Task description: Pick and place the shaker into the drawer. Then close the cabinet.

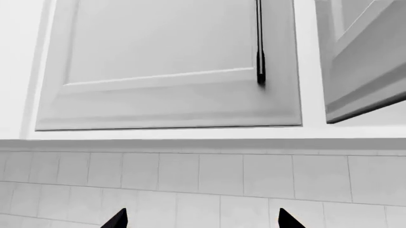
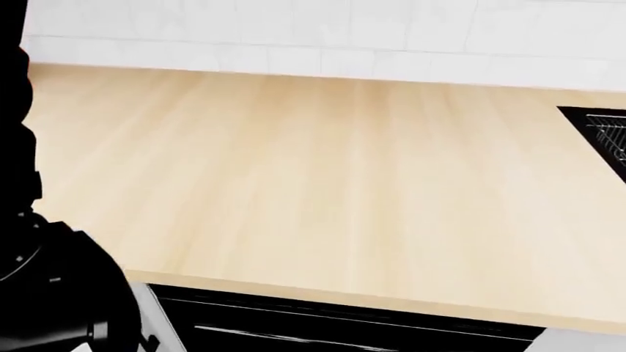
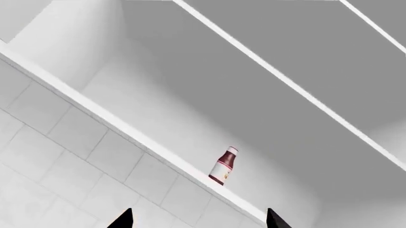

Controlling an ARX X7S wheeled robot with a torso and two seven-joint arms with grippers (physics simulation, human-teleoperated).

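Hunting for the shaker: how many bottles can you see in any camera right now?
1: a dark red bottle with a white cap, standing on the open cabinet's bottom shelf in the right wrist view. It is the shaker; others may sit out of view.

Bright, even, shadow-soft renders — sharp throughout, no glare or blur.

Shaker in view, drawer apparently out of view.
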